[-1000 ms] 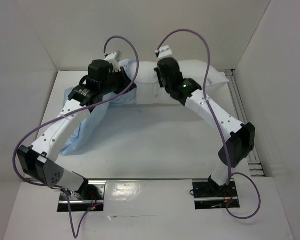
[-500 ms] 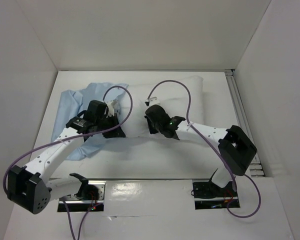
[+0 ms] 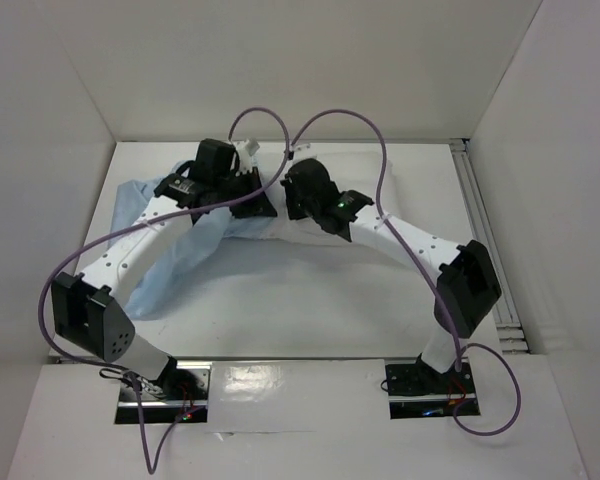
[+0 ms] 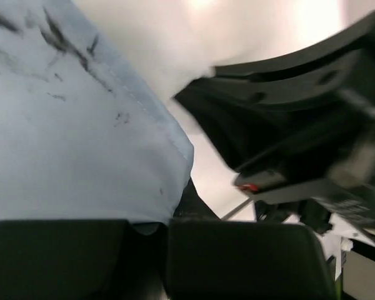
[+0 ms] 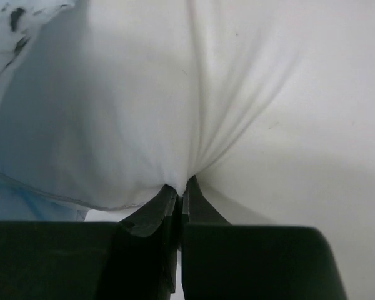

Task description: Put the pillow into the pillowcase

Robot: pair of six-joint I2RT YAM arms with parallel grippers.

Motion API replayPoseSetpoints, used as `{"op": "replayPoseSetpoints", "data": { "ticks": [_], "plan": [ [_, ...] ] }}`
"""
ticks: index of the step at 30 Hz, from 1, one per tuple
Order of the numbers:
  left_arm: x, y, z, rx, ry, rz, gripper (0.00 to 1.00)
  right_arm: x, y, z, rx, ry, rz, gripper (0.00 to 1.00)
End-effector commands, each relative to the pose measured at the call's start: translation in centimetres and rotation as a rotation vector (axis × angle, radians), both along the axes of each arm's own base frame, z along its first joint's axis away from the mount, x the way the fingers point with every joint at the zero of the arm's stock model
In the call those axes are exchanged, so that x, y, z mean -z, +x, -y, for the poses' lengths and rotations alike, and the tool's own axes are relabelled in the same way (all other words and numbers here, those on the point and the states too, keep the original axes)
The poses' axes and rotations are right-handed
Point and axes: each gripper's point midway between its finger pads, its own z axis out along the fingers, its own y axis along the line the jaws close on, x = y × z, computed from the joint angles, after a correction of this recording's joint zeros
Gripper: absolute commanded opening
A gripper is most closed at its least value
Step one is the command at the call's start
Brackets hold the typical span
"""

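**Cloth pinched on both sides**

On the tabletop (image 3: 310, 300), the pillowcase (image 3: 170, 270) sprawls at left, and the pillow (image 5: 194, 94) lies upper centre. My left gripper (image 4: 151, 228) is clamped on the pillowcase hem. My right gripper (image 5: 180, 190) pinches pillow fabric.

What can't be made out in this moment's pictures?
1. Right wrist view: the pillow fills most of the frame, most edges cut off; the right gripper pinches it.
2. Left wrist view: motion blur; the pillowcase drapes over the left gripper, hiding its jaws' tips.
3. Top view: the left arm and the right arm cover the opening, so how far in the pillow sits is hidden.
4. Pillow's tag: in no view.
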Motion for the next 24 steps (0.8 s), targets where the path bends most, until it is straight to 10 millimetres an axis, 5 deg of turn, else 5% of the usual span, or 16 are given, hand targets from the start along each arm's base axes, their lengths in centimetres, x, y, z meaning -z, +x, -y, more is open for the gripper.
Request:
{"op": "replayPoseSetpoints", "data": {
  "ticks": [1, 2, 6, 7, 8, 11, 13, 14, 16, 19, 21, 24],
  "plan": [
    [-7.0, -0.4, 2.7, 0.117, -0.142, 0.142, 0.00, -3.4, -1.8, -3.4, -0.124, 0.099, 0.038, 0.00],
    [-6.5, -0.7, 2.5, 0.117, -0.138, 0.132, 0.00, -0.1, -3.1, -3.2, -0.134, 0.072, -0.018, 0.00],
    [-1.6, -3.6, 1.4, 0.100, -0.125, 0.022, 0.00, 7.6, -7.7, -3.6, -0.176, 0.127, -0.217, 0.00],
    [0.8, -5.4, 1.4, 0.113, -0.129, -0.060, 0.00, 7.8, -8.4, -3.7, -0.162, 0.163, -0.230, 0.00],
    [0.7, -6.5, 1.4, 0.120, -0.139, -0.052, 0.00, 9.5, -9.6, -2.9, -0.160, 0.145, -0.260, 0.00],
    [0.9, -7.3, 0.3, 0.102, -0.101, -0.042, 0.00, 9.6, -10.8, -1.6, -0.154, 0.151, -0.265, 0.00],
    [0.4, -7.2, -1.1, 0.071, -0.013, -0.025, 0.16, 9.5, -11.4, -0.9, -0.154, 0.148, -0.267, 0.00],
    [-2.3, -6.5, -1.1, 0.072, -0.018, 0.036, 0.45, 9.3, -11.9, -0.5, -0.160, 0.133, -0.261, 0.00],
    [-3.4, -5.8, -1.3, 0.071, 0.016, 0.054, 0.72, 9.1, -12.1, -0.1, -0.160, 0.123, -0.251, 0.00],
    [-6.2, -4.6, -1.8, 0.052, 0.059, 0.108, 0.86, 9.1, -12.5, 0.6, -0.165, 0.084, -0.244, 0.00],
    [-7.1, -2.0, -3.0, -0.025, 0.118, 0.144, 0.80, 9.2, -13.1, 1.1, -0.171, 0.061, -0.247, 0.00],
    [-6.9, 2.0, -4.3, -0.125, 0.186, 0.155, 0.37, 9.1, -13.2, 1.4, -0.164, 0.059, -0.241, 0.00]
  ]
}}
